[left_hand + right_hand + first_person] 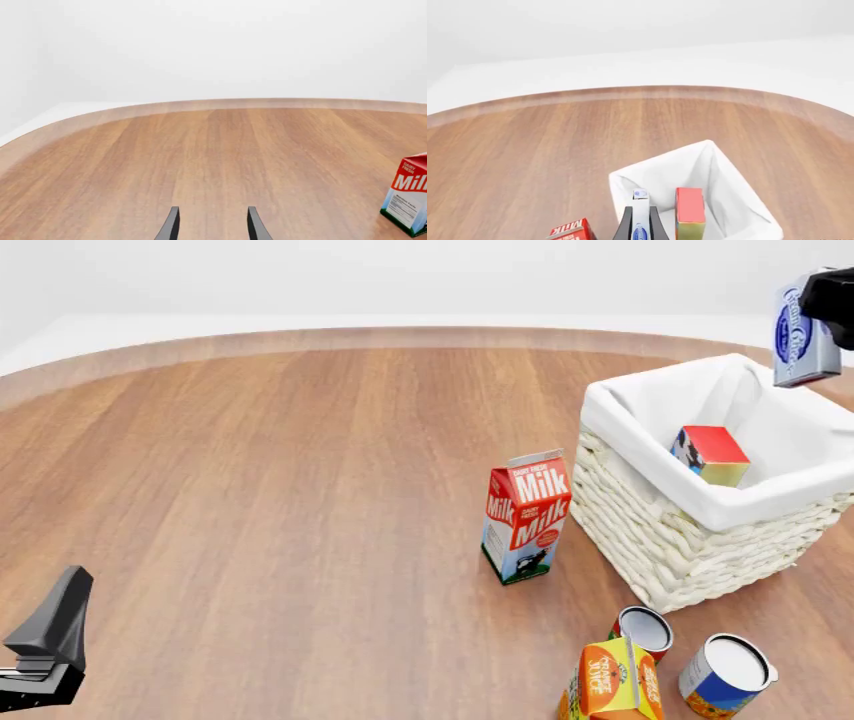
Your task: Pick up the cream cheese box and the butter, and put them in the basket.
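**Cream cheese box held high over the basket, butter already inside**

The cream cheese box (pixel 805 332) hangs in the air at the far right, pinched on edge between the fingers of the right gripper (pixel 838 302), its dark blue oval mark facing the room. From the right wrist camera the box (pixel 640 216) shows as a thin white strip with the two dark fingers closed flat against its sides. It sits above the basket (pixel 667 540), near the far right corner, clear of the white cloth liner.

The butter (pixel 711 454) is down inside the basket, leaning tilted against the liner, with its small blue-white picture turned toward the left. In the right wrist camera it (pixel 690 210) stands just beside the held box, red top showing.

Just beside the basket's near left wall stands a red milk carton (pixel 526 516), upright on the wooden table (pixel 267 490). In front of the basket, at the near edge, are an orange juice carton (pixel 611 681), a small can (pixel 645 631) behind it, and a blue-labelled can (pixel 725 674) to its right.

The left gripper (pixel 213 225) sits low at the near left corner, well away from everything, its fingers spread apart with nothing between them.
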